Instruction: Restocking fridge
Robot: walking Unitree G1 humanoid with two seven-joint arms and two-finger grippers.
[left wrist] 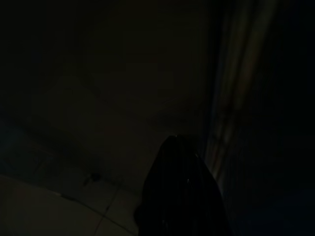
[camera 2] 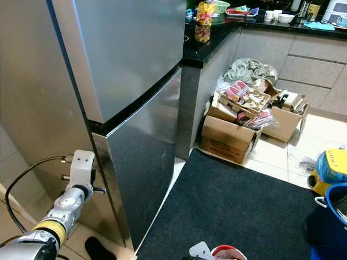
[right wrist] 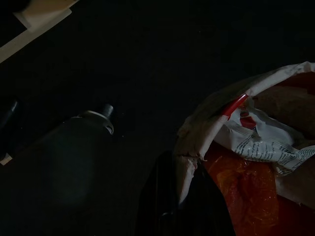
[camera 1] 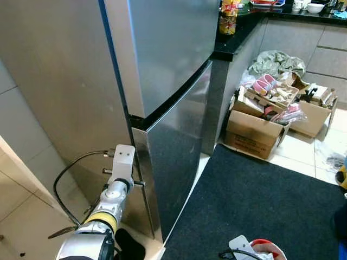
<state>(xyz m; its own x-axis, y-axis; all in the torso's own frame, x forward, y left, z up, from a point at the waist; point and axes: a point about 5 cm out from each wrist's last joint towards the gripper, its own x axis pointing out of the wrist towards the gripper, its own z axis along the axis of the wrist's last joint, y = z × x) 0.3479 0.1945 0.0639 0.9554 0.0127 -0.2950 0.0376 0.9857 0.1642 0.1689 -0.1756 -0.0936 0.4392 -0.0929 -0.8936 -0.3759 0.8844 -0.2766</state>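
Observation:
The steel fridge [camera 1: 162, 65] stands with its upper and lower door [camera 1: 173, 162] closed. My left arm [camera 1: 116, 189] hangs beside the fridge's left front corner, low by the lower door. In the dark left wrist view, the left gripper [left wrist: 181, 167] is a single black shape against the fridge side and floor tiles. My right gripper [right wrist: 179, 196] is shut on the torn rim of a red and white bag [right wrist: 256, 162]. The bag's top [camera 1: 260, 250] peeks in at the lower edge of the eye views, over the mat.
A dark mat [camera 1: 255, 206] covers the floor in front of the fridge. Open cardboard boxes [camera 1: 255, 132] with shoes stand against the counter [camera 1: 236, 40], which carries a snack bag [camera 1: 228, 16]. A yellow and blue object [camera 2: 331, 168] and a blue bucket [camera 2: 332, 216] sit at right.

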